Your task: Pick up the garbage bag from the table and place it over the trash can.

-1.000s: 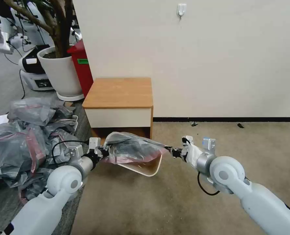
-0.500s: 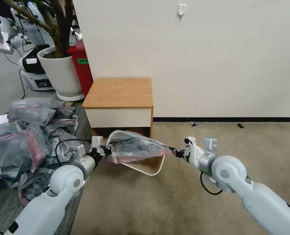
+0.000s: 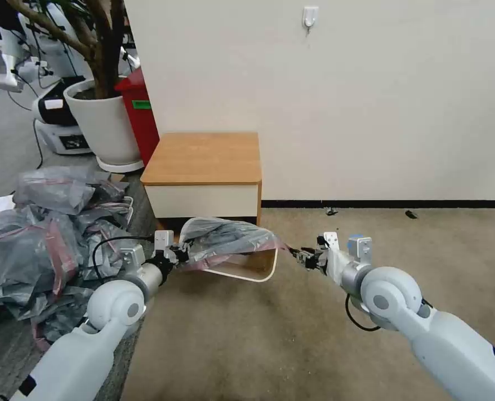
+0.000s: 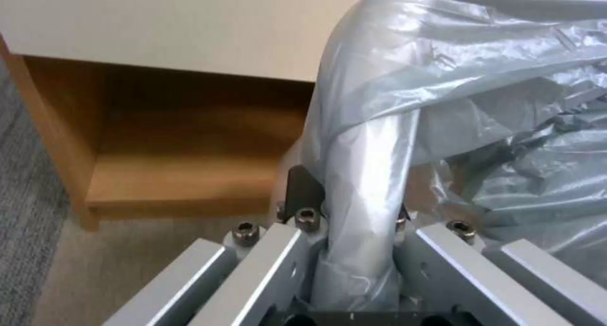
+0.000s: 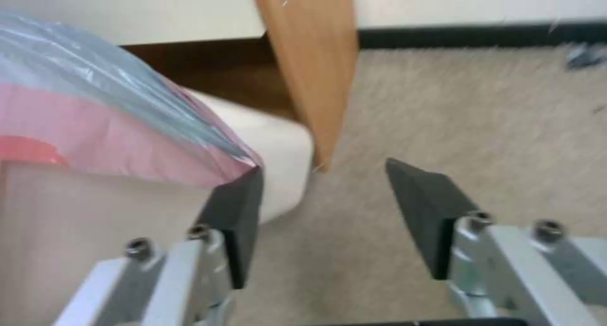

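Gripping a bunched fold of the garbage bag [image 4: 405, 127], my left gripper [image 4: 360, 250] is clamped tight on the plastic at the left end of the trash can [image 3: 246, 268]. I am reading my right gripper [image 5: 322, 207] as spread, with nothing between the pads; the bag's pink-red band is lying against one pad [image 5: 235, 221], just beside the can's cream wall. In the head view the bag is draping over the can's mouth, covering the left and back portion, while the front rim and the right corner are showing bare. The can is sitting on the carpet directly in front of the table [image 3: 205, 159], whose top is bare. I am judging pickup complete and fitting partly done: seating the rim around the right side remains.
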